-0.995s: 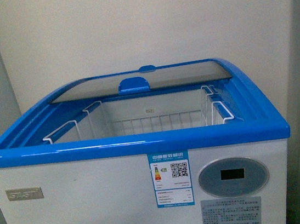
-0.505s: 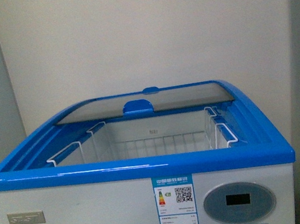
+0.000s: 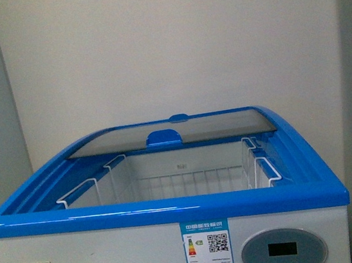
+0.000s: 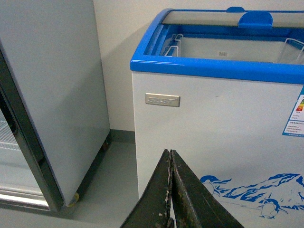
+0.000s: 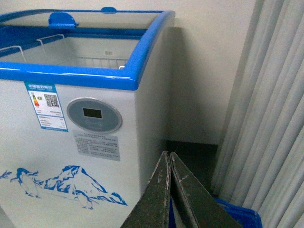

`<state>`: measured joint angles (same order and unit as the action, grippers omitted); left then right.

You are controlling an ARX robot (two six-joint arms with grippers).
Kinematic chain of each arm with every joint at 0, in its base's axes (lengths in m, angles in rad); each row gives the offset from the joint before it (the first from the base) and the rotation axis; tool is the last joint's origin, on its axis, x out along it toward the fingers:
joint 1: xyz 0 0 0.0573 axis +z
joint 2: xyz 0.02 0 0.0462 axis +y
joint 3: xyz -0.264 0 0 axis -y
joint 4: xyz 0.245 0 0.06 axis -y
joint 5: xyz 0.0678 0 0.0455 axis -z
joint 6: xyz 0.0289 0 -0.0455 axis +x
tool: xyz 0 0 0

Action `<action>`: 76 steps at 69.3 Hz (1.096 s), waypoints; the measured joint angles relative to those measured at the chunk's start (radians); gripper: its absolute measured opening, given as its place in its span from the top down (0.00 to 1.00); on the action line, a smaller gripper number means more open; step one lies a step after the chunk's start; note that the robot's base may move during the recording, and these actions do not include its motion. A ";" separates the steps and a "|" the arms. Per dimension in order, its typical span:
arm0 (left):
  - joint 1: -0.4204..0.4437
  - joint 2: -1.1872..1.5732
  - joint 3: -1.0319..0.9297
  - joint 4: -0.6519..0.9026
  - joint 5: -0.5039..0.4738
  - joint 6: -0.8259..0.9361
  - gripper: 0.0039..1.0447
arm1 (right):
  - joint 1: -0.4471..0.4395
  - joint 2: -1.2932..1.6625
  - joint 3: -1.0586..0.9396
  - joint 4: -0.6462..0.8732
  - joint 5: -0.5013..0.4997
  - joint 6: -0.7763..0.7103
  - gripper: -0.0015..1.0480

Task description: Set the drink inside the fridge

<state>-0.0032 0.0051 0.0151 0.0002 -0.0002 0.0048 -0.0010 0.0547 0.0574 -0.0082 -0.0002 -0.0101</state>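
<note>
The fridge (image 3: 102, 258) is a white chest freezer with a blue rim, right in front of me. Its curved glass lid (image 3: 169, 132) is slid to the back, so the top stands open on white wire baskets (image 3: 189, 181). It also shows in the left wrist view (image 4: 199, 128) and the right wrist view (image 5: 71, 156), with the blue picture low on its front. My left gripper (image 4: 170, 153) is shut and empty, low before the fridge's front. My right gripper (image 5: 168, 154) is shut and empty near the fridge's right corner. The drink is out of view.
A tall grey-white cabinet (image 4: 52, 85) stands left of the fridge, with a floor gap between them. Pale curtains (image 5: 266, 109) hang to the right. A blue bin edge (image 5: 242, 213) lies low by the right gripper. A wall is behind the fridge.
The fridge has sunk lower in the front view and more wall shows above it; the view has risen or tilted up. The lid stays slid back.
</note>
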 joint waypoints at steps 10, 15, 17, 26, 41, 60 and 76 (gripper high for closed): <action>0.000 0.000 0.000 0.000 0.000 0.000 0.98 | 0.000 -0.011 -0.014 0.001 0.000 0.000 0.97; 0.000 0.000 0.000 0.000 0.000 0.000 0.98 | 0.000 -0.040 -0.041 0.004 0.001 0.000 0.97; 0.000 0.000 0.000 0.000 -0.001 0.000 0.98 | 0.000 -0.043 -0.042 0.003 -0.002 0.001 0.97; 0.000 0.000 0.000 0.000 0.000 0.000 0.98 | 0.000 -0.048 -0.042 0.006 0.000 0.001 0.97; 0.000 0.000 0.000 0.000 0.000 -0.002 0.80 | 0.000 -0.048 -0.042 0.006 0.000 0.000 0.81; 0.000 0.000 0.000 0.000 0.000 -0.002 0.36 | 0.000 -0.049 -0.042 0.006 0.000 0.000 0.38; 0.000 0.000 0.000 0.000 0.000 -0.002 0.08 | 0.000 -0.049 -0.042 0.006 0.000 0.002 0.07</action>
<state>-0.0032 0.0051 0.0151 0.0002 0.0002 0.0025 -0.0010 0.0055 0.0158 -0.0025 -0.0006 -0.0078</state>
